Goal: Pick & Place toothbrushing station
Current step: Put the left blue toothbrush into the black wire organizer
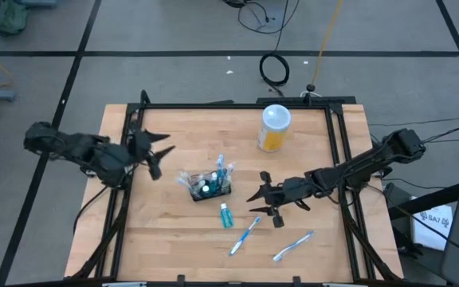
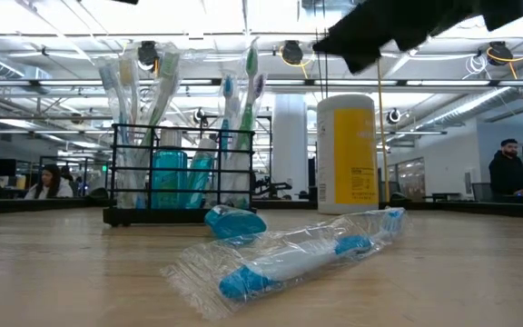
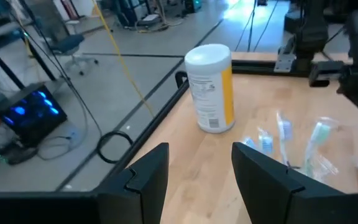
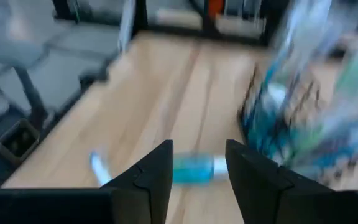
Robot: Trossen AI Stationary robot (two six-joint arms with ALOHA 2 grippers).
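A wrapped toothbrush [image 2: 289, 259] lay nearest, a teal tube [image 1: 225, 215] beside the basket [image 1: 208, 187]. The right gripper [image 1: 255, 202] hovered open and empty near the tube, likely about to descend and grasp it; the left gripper [image 1: 163, 154] waited open

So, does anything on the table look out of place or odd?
Yes. One teal tube and two wrapped toothbrushes lie flat on the table, outside the basket where the others stand. The yellow canister stands upright, apart. No spill or damage shows.

Two matte-black jointed arms, each ending in angular black two-fingered tool [image 1: 159, 151].
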